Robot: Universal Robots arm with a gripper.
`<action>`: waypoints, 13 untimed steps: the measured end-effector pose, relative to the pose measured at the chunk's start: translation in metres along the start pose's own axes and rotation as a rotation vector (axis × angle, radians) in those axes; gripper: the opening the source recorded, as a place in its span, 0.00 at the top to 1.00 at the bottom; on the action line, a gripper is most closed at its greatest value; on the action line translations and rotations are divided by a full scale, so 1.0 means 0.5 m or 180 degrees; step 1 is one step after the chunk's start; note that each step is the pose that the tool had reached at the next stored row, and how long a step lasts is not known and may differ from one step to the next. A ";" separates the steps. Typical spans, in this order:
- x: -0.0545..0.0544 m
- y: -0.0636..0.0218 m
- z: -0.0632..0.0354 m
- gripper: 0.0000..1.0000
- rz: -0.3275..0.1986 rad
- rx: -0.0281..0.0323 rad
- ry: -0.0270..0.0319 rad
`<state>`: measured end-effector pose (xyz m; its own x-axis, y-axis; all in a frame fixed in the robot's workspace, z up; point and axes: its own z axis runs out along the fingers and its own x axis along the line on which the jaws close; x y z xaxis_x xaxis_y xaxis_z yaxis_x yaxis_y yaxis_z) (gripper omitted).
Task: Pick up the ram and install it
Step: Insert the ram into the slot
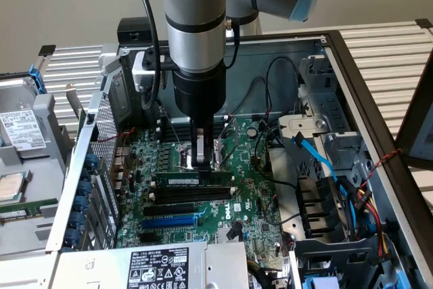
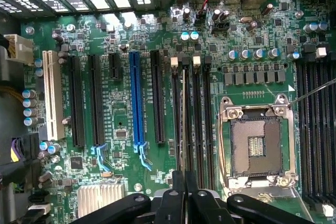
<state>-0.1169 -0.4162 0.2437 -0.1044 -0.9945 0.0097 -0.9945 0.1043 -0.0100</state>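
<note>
The ram [image 1: 183, 180] is a dark-green stick with a small white label. It stands on its long edge along a black memory slot [image 1: 186, 195] on the motherboard [image 1: 257, 201]. My gripper [image 1: 203, 165] comes straight down on the stick's middle and is shut on its top edge. In the wrist view the ram [image 2: 185, 114] is edge-on, a thin dark line running away from the gripper [image 2: 184, 181] among the memory slots [image 2: 206, 119]. The blue expansion slot [image 2: 136, 98] lies to one side of it, and the open CPU socket [image 2: 257, 145] to the other.
The board sits deep in an open PC case [image 1: 352, 72]. At the exterior view's right are a drive cage [image 1: 325, 201] and blue and black cables [image 1: 318, 157]. A power supply [image 1: 162, 265] lies in front, and a hard drive [image 1: 20, 130] sits outside at the left.
</note>
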 end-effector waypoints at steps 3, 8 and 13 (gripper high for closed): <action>0.001 0.002 0.000 0.87 -0.0017 0.0001 -0.0017; 0.002 0.004 0.003 0.87 -0.0130 0.0003 -0.0019; 0.002 0.004 0.004 0.87 -0.0218 0.0003 -0.0020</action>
<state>-0.1188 -0.4169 0.2418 -0.0362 -0.9993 0.0040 -0.9993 0.0362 -0.0106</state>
